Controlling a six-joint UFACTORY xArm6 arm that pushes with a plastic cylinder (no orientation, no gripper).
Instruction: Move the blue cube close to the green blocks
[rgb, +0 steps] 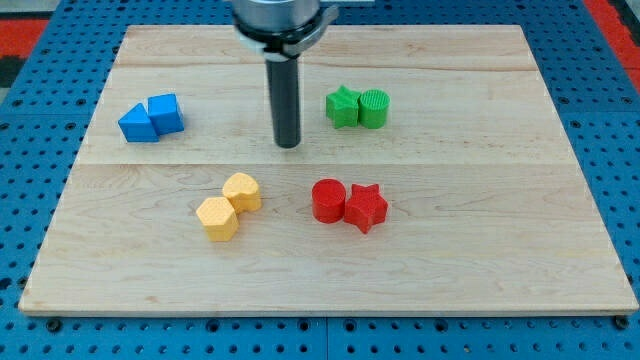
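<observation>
The blue cube (166, 112) sits at the board's left, touching a blue wedge-like block (137, 124) on its left. The green star (343, 106) and the green cylinder (374, 108) stand side by side, touching, at the upper right of centre. My tip (288, 144) rests on the board between the two groups, nearer the green blocks, a little below and left of the green star. It touches no block.
Two yellow blocks (241, 191) (218, 217) lie touching below my tip to the left. A red cylinder (328, 200) and a red star (366, 207) lie touching below it to the right. The wooden board (500, 250) sits on blue pegboard.
</observation>
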